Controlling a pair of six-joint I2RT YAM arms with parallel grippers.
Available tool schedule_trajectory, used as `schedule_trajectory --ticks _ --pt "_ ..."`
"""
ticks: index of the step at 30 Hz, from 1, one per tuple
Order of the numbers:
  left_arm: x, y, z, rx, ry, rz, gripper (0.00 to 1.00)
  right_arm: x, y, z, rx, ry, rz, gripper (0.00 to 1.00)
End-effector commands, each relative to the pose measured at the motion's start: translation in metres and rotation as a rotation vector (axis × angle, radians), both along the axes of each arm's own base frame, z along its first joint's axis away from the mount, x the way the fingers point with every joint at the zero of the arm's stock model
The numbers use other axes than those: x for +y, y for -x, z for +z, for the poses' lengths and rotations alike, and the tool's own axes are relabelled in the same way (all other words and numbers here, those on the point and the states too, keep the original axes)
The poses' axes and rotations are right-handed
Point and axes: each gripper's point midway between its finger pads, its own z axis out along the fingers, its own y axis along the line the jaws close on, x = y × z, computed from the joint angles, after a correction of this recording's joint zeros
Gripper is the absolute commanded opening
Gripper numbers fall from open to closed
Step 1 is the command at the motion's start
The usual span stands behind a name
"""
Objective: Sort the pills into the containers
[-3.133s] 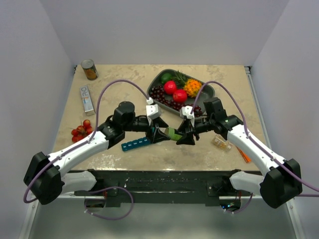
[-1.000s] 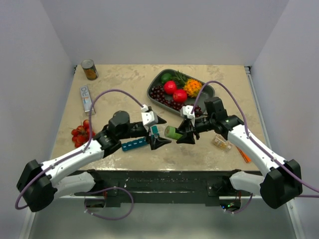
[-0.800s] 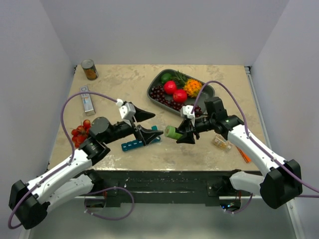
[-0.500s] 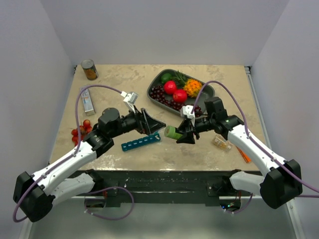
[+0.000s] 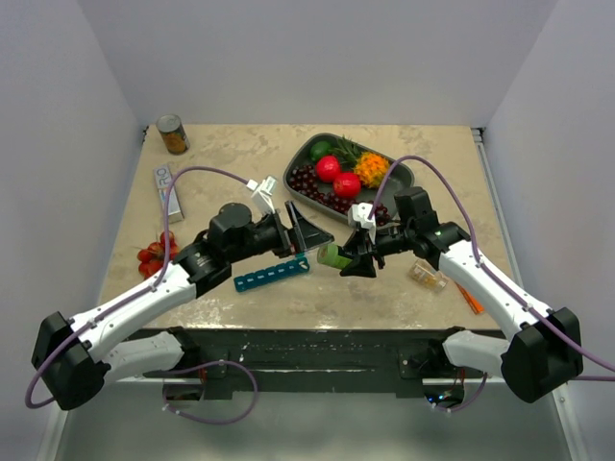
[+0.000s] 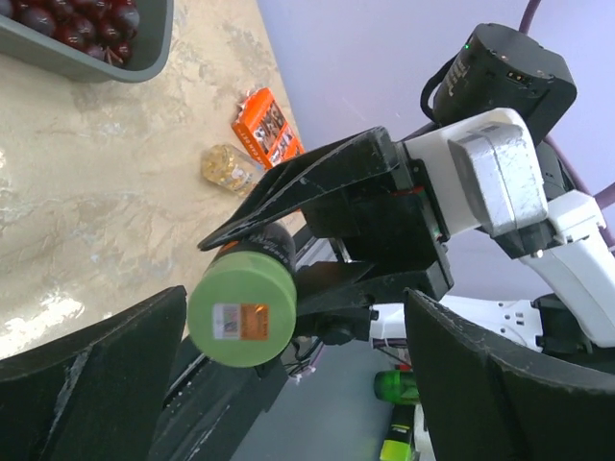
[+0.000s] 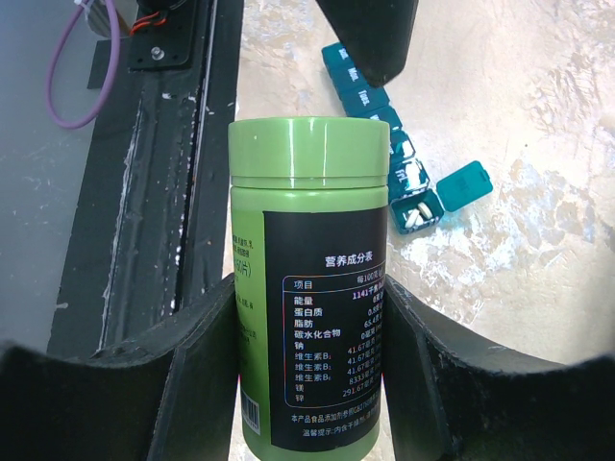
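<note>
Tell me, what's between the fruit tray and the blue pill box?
The left gripper, wide open, shows between the fruit tray and the teal pill organizer in the top view, facing the green bottle.

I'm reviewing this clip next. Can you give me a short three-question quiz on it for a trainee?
1. True or false: the left gripper is shut on the cap of the green bottle.
2. The right gripper is: A) open and empty B) shut on the green bottle C) out of view.
3. Fill in: the open compartment of the teal pill organizer holds white ____.
Key: 1 false, its jaws stand open; 2 B; 3 pills.
</note>
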Motion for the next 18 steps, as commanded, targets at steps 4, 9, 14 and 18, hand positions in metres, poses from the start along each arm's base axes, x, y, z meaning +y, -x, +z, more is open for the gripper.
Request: schedule_trajectory --ticks 4,9,14,18 --pt "-0.018 -0.008 0.019 0.025 -0.008 0.048 0.93 0.005 -0.005 0.017 -0.067 -0.046 0.016 0.0" --pt "-0.023 -0.008 0.001 0.059 -0.08 0.037 0.92 0.005 -0.004 0.018 -0.067 -0.046 0.016 0.0" --pt "-0.013 -0.01 -0.023 0.08 -0.196 0.067 0.91 0.005 -0.005 0.019 -0.071 -0.049 0.017 0.0" --pt "-0.015 -0.002 -0.03 0.088 -0.192 0.026 0.83 0.005 -0.005 0.018 -0.068 -0.048 0.015 0.0"
